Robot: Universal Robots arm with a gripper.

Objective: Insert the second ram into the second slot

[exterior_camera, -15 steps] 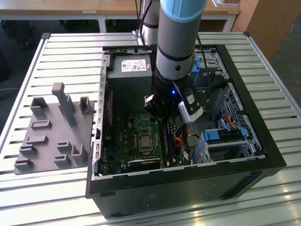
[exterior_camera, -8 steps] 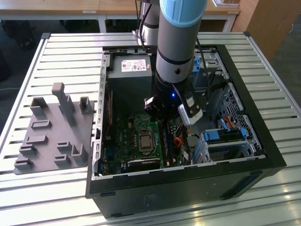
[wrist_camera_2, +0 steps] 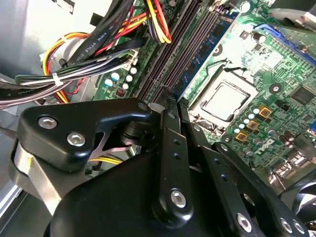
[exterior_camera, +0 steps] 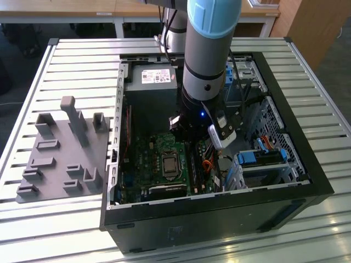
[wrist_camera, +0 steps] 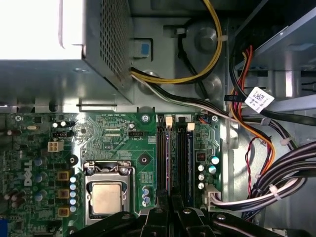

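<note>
Inside the open computer case [exterior_camera: 315, 183], the arm [exterior_camera: 211, 49] reaches down over the motherboard [wrist_camera: 108, 133]. Its gripper [wrist_camera: 171, 201] sits at one end of the row of memory slots [wrist_camera: 161, 158], beside the processor socket [wrist_camera: 106, 197].

In both wrist views, the second ram [wrist_camera: 169, 163] [wrist_camera_2: 197, 64] is judged to be the thin blue stick lying in line with the gripper. It stands on edge along its slot and runs away toward the white latches [wrist_camera: 169, 120] at the far end. How deeply it is seated cannot be told. Whether the gripper is clamped on the stick or free of it cannot be told either. What looks like another blue stick [wrist_camera: 190, 158] stands in a slot nearer the cables [wrist_camera: 289, 170].

For a sound insertion, the stick should be kept upright and parallel to the slot walls, so that both ends go down together. Pressure is best applied straight down and evenly along the top edge. A tilt would probably jam one corner and bend the board beneath. The latch at each slot end needs room to swing shut, and a latch closed against the stick would be the clearest sign of full seating. The cables pass close beside the slots and are a likely snag if the wrist drifts sideways, so any correction should be small and made along the slot's own line.
</note>
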